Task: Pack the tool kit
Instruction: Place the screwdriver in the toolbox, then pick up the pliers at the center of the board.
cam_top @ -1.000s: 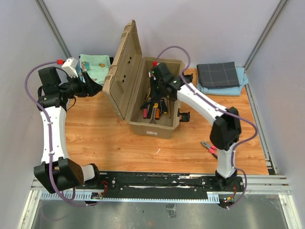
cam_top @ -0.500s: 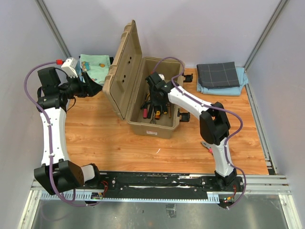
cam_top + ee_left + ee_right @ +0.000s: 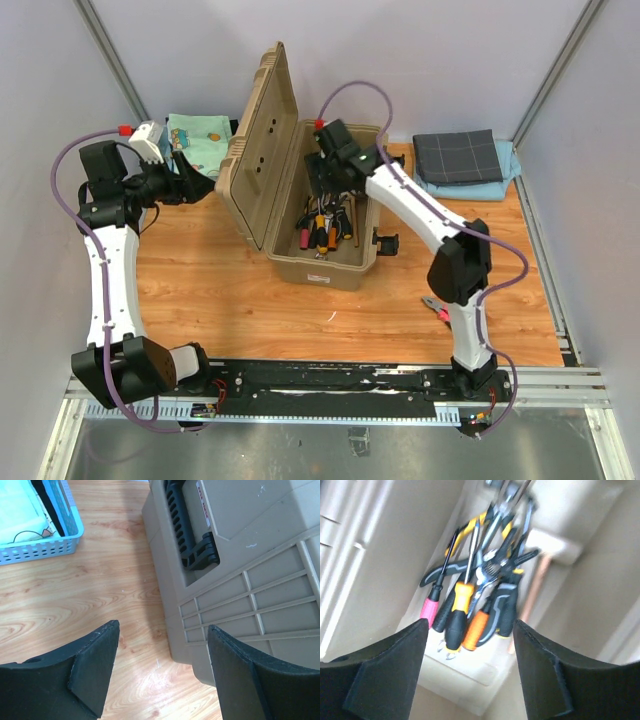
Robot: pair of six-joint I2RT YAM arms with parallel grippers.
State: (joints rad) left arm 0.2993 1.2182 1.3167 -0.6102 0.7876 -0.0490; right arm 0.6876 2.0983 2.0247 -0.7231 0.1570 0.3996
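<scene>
The tan toolbox [image 3: 325,268] stands open mid-table, its lid [image 3: 262,130] upright on the left. Several hand tools [image 3: 322,228] lie inside: screwdrivers and pliers with pink, orange, yellow and black handles [image 3: 470,605]. My right gripper [image 3: 322,185] hovers over the box's rear half; in the right wrist view it [image 3: 470,625] is open with nothing between its fingers, the tools below. My left gripper [image 3: 195,172] is open beside the lid's outer face [image 3: 240,590], with bare wood between its fingers [image 3: 163,626]. Red-handled pliers [image 3: 438,309] lie on the table by the right arm.
A blue mesh basket [image 3: 200,140] with patterned cloth sits behind the left gripper and shows again in the left wrist view [image 3: 45,545]. A folded dark grey cloth [image 3: 458,155] lies at the back right. A black latch [image 3: 385,241] sticks out from the box's right side.
The right gripper's jaws have spread apart, and it has moved slightly back over the box. The left arm has not moved.
</scene>
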